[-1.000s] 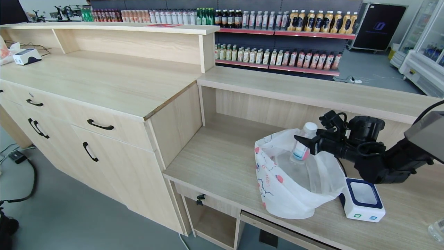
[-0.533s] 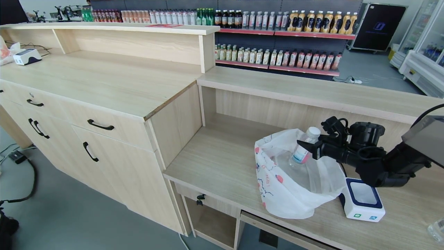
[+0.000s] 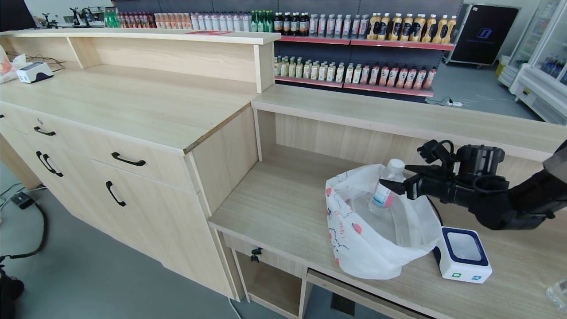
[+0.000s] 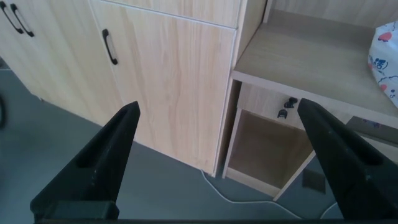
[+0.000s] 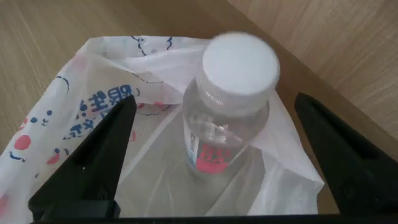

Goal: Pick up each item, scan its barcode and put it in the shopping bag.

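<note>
A clear water bottle (image 3: 383, 191) with a white cap and a red-and-blue label stands upright inside the white printed shopping bag (image 3: 361, 241) on the lower counter. In the right wrist view the bottle (image 5: 231, 118) sits in the bag's (image 5: 81, 118) mouth. My right gripper (image 3: 398, 176) hangs just right of the bottle's top, open, its fingers (image 5: 93, 162) spread wide on either side without touching it. My left gripper (image 4: 217, 107) is open and holds nothing, hanging over the grey floor in front of the cabinet.
A white barcode scanner (image 3: 463, 256) with a blue-framed window stands right of the bag. Another clear bottle (image 3: 558, 292) peeks in at the counter's right end. A raised ledge (image 3: 398, 116) runs behind the bag. A taller cabinet (image 3: 133, 115) stands to the left.
My right gripper has opened wide off the bottle in the bag. The bottle now stands in the bag by itself.
</note>
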Controlling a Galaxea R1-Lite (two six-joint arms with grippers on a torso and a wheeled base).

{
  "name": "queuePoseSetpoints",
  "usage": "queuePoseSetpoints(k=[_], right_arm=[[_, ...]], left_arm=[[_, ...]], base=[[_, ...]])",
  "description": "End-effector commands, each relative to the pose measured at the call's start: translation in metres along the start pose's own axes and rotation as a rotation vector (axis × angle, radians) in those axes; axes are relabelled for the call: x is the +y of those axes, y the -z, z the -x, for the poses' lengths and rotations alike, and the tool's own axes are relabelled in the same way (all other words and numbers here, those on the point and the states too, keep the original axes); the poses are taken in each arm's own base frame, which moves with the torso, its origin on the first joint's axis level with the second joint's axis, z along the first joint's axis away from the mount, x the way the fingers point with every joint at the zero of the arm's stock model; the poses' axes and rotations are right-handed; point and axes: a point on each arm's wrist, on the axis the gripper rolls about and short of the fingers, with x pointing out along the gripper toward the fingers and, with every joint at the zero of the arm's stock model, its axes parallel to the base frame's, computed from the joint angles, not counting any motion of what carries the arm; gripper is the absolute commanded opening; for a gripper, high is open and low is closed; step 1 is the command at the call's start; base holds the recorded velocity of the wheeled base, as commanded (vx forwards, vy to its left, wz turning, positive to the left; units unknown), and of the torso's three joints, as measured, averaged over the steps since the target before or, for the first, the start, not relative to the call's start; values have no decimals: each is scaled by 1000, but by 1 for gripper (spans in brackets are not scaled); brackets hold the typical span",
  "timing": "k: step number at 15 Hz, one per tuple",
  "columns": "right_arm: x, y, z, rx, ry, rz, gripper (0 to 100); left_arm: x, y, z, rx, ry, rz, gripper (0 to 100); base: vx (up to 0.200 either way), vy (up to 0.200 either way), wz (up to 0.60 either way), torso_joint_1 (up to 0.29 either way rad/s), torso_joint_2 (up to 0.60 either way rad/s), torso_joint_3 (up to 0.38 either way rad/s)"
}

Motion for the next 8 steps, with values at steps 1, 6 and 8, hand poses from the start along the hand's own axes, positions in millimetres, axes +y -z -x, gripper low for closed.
queuePoseSetpoints(k=[1,6,8], right_arm=[[6,-46,33,-60,11,0,100],[37,-97,156,-94,97,17,100],[36,-91,198,-14,186,145,100]], left_arm=[[0,0,0,-1,0,0,100],[0,0,0,-1,0,0,100],[0,0,0,-1,0,0,100]], base=[[0,0,0,0,0,0],[0,0,0,0,0,0],[0,0,-600,2,5,0]])
